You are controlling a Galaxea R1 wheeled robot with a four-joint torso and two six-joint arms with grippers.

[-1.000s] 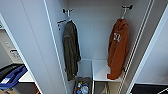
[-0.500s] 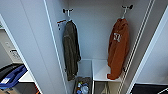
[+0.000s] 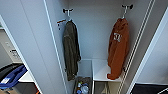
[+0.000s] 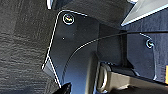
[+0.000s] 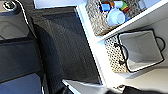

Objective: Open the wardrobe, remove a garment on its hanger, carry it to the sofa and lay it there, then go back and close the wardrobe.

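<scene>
The wardrobe (image 3: 97,37) stands open in the head view, its left door (image 3: 32,42) swung toward me and its right door (image 3: 157,50) at the picture's right edge. Inside, the orange garment (image 3: 118,47) with a white chest mark hangs on a white hanger from a hook at the upper right. Its hem reaches the white shelf (image 3: 101,71). A dark olive-green jacket (image 3: 71,50) hangs from a hook at the left. The right wrist view looks down at the wardrobe's lower white compartments (image 5: 100,50).
A woven basket (image 3: 82,86) of small coloured items sits at the wardrobe's bottom, also the basket (image 5: 110,15) in the right wrist view beside a white bin with black handles (image 5: 140,50). Something blue (image 3: 11,77) lies at the left. Dark carpet (image 4: 20,45) covers the floor.
</scene>
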